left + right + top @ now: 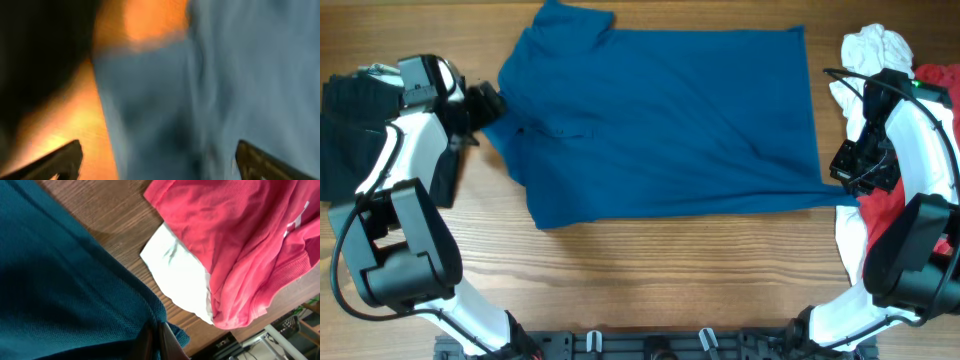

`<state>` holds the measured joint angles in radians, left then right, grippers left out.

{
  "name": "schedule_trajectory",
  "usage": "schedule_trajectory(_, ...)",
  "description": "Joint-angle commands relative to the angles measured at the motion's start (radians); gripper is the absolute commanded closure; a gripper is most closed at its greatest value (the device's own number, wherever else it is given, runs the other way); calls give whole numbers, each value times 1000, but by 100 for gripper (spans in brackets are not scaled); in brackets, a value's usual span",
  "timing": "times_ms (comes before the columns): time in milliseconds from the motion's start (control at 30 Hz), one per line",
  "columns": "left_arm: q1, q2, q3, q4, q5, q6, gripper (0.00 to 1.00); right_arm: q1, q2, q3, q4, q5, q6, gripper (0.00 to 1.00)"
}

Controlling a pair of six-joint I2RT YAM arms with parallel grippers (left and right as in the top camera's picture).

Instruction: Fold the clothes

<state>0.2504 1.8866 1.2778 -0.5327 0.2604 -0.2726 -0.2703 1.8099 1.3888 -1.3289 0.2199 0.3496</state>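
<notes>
Progress: early. Blue shirt [660, 120] spread flat mid-counter; I see no completed fold. Left hand [483, 101] wide open, empty, at shirt's left edge. Right hand [156, 339] pinched closed on shirt's right near corner. Black garment [350, 130] at left, white garment [175, 275] and red garment [240, 240] at right, still to do.

Left wrist view blurs the blue shirt [225, 75]; the right arm [920, 140] hides part of the red garment [880, 215].
</notes>
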Motion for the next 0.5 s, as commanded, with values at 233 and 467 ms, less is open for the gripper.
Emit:
schedule_trajectory(233,3,-46,-88,-387,31,-28,6,-2,-26,-6,5,-6,-11,96)
schedule_trajectory(467,8,-46,-102,-310,-12,-80,18,-2,-26,-6,5,-13,-18,95)
